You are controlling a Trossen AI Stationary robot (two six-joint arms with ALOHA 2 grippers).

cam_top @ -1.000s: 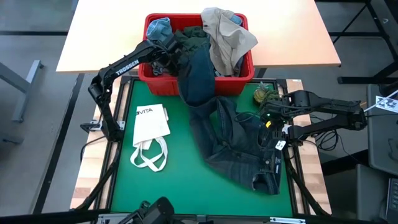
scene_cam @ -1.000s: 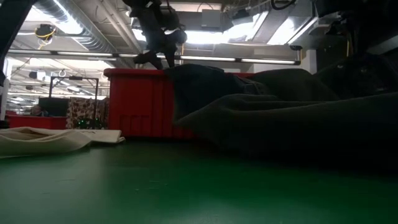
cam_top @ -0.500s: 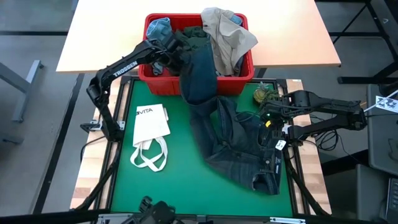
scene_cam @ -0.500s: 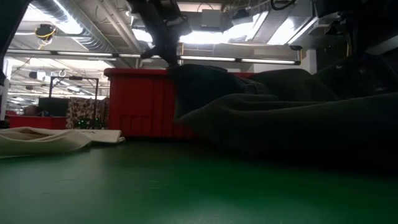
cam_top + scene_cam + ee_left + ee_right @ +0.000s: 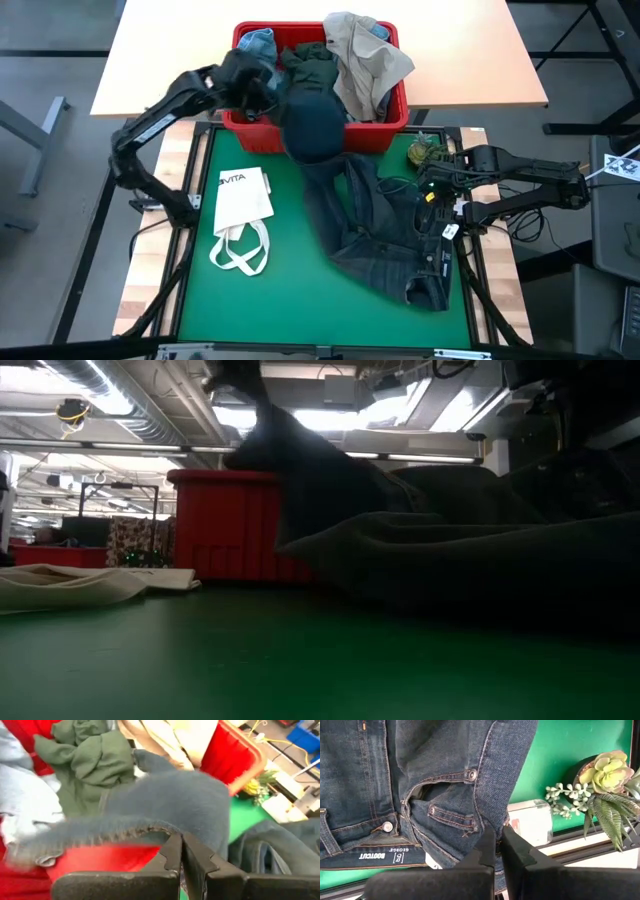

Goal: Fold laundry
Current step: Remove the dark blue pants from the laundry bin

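Dark navy jeans (image 5: 375, 225) lie spread on the green table (image 5: 250, 300). Their waist is at the near right, and one leg runs up to the red bin (image 5: 250, 118) at the far edge. My left gripper (image 5: 181, 847) is over the bin's front wall and shut on that leg's end (image 5: 312, 122). My right gripper (image 5: 496, 840) is at the table's right side (image 5: 430, 192), shut on the jeans near a front pocket. The bin holds a light blue piece (image 5: 255, 42), a dark green-grey piece (image 5: 310, 60) and a beige piece (image 5: 365, 55). My left gripper pinches the hem edge (image 5: 152, 827) of the jeans leg between its two fingers. That end is lifted above the bin's rim and bulges slack (image 5: 315, 125), while the rest of the leg trails down to the table. My right gripper pinches the jeans' edge beside the front pocket (image 5: 479, 826), just below the waistband. The cloth there lies on the table by its right edge.
A white tote bag (image 5: 243, 200) lies flat on the table's left half, its loop handles toward the near edge. A small potted plant (image 5: 422, 152) stands at the far right corner, close to my right gripper. A pale wooden table (image 5: 180, 60) lies beyond the bin.
My left gripper has reached right into the jeans leg on the bin's front wall. It then drew back toward the table's left and upward with the leg's end. That end is now raised off the bin wall and bunched, while the rest of the jeans has stayed put.
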